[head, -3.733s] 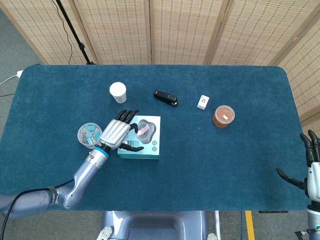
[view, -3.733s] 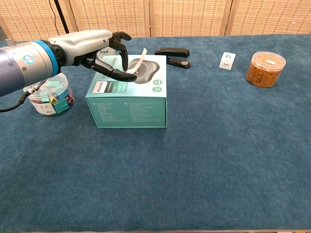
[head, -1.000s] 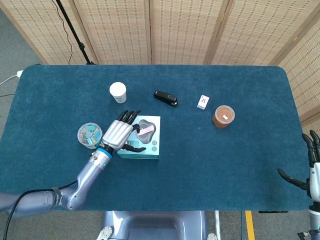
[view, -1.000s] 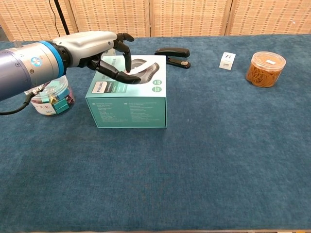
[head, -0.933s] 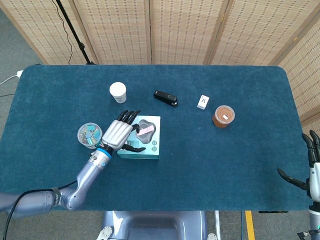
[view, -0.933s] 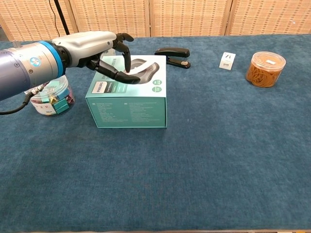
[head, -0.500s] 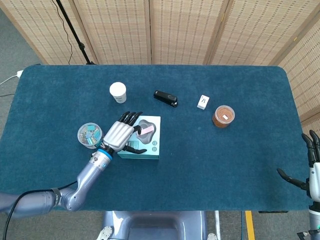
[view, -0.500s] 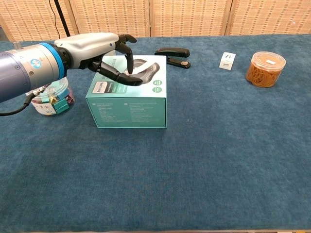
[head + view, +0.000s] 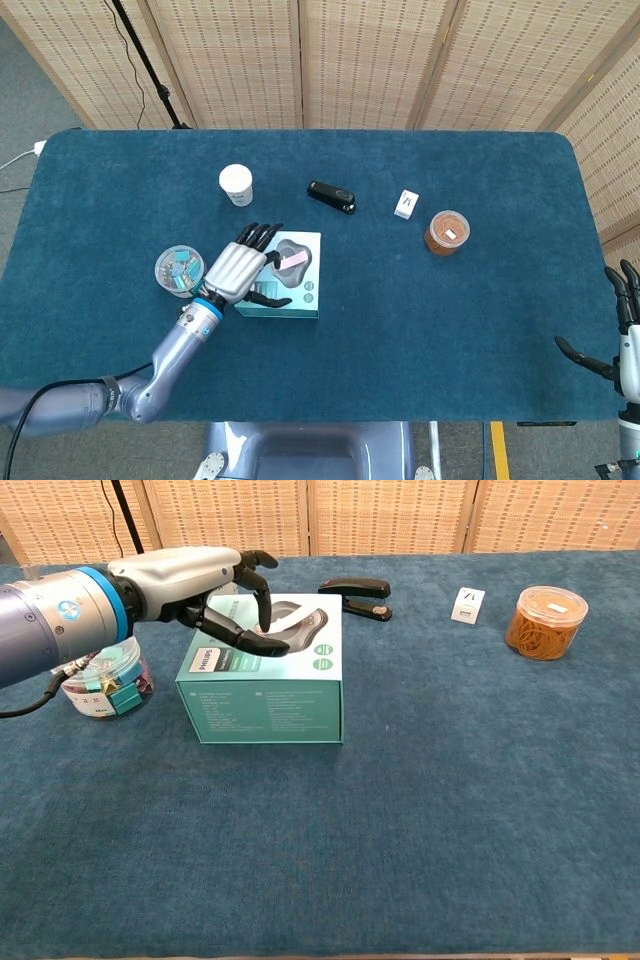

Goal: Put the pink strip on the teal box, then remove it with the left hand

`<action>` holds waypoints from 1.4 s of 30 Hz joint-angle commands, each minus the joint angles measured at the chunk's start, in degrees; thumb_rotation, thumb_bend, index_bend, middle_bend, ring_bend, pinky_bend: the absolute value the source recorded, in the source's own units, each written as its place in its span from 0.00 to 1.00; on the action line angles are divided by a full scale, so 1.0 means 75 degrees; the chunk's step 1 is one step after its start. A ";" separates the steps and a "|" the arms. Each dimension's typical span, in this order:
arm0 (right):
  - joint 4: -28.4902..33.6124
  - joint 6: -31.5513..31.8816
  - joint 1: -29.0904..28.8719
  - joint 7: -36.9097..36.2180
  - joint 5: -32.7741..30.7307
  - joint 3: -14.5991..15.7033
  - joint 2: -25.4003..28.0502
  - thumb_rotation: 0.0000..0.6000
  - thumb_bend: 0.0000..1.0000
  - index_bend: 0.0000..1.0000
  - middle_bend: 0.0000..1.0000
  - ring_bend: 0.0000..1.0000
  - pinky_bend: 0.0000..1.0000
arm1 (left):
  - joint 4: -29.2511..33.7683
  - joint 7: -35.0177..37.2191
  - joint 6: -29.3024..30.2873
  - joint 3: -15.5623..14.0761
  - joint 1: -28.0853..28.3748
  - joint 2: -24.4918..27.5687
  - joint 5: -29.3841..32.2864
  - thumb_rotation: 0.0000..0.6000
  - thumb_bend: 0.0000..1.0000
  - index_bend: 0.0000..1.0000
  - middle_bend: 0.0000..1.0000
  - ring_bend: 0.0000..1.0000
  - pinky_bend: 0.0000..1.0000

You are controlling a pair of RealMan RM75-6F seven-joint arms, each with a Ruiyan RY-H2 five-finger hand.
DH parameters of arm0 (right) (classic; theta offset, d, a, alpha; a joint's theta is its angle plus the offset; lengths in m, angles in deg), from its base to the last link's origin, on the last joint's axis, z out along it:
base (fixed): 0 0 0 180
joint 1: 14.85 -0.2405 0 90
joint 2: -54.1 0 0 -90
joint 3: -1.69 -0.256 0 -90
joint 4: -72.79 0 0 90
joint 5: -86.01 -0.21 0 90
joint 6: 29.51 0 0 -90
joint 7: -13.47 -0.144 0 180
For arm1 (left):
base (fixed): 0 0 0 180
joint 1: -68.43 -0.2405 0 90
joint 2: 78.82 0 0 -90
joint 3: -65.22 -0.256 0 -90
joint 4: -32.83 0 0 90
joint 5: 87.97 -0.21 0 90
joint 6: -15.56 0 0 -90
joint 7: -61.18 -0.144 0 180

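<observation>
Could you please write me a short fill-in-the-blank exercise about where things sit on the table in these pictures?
1. The pink strip lies on top of the ____ box.
2. The left hand is over the box, while the ____ hand sits at the table's side edge, holding nothing.
3. The black stapler lies ____ the teal box, seen from the chest view.
4. The tub of coloured clips stands under the ____ arm.

Missing words: teal; right; behind; left

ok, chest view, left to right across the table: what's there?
clear tub of clips → teal box with the left hand over it → black stapler → small white box → tub of rubber bands.
</observation>
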 commanded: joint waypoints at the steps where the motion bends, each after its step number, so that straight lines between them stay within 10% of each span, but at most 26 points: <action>1: 0.0006 0.0003 0.0000 0.0005 0.0005 0.0001 0.0000 1.00 0.00 0.03 0.00 0.00 0.00 | 0.0004 0.0013 -0.0004 -0.0003 -0.0013 0.0028 -0.0003 0.34 0.00 0.46 0.00 0.00 0.00; 35: 0.0018 0.0004 0.0003 0.0035 0.0002 -0.0006 -0.0002 1.00 0.00 0.03 0.00 0.00 0.00 | 0.0745 0.0491 0.0413 0.0265 -0.0285 0.0860 -0.0375 0.32 0.00 0.45 0.00 0.00 0.00; 42: 0.0021 0.0018 0.0003 0.0083 0.0027 0.0004 -0.0017 1.00 0.00 0.03 0.00 0.00 0.00 | 0.1238 0.0678 0.1043 0.0273 -0.0755 0.1728 -0.0818 0.40 0.00 0.23 0.00 0.00 0.00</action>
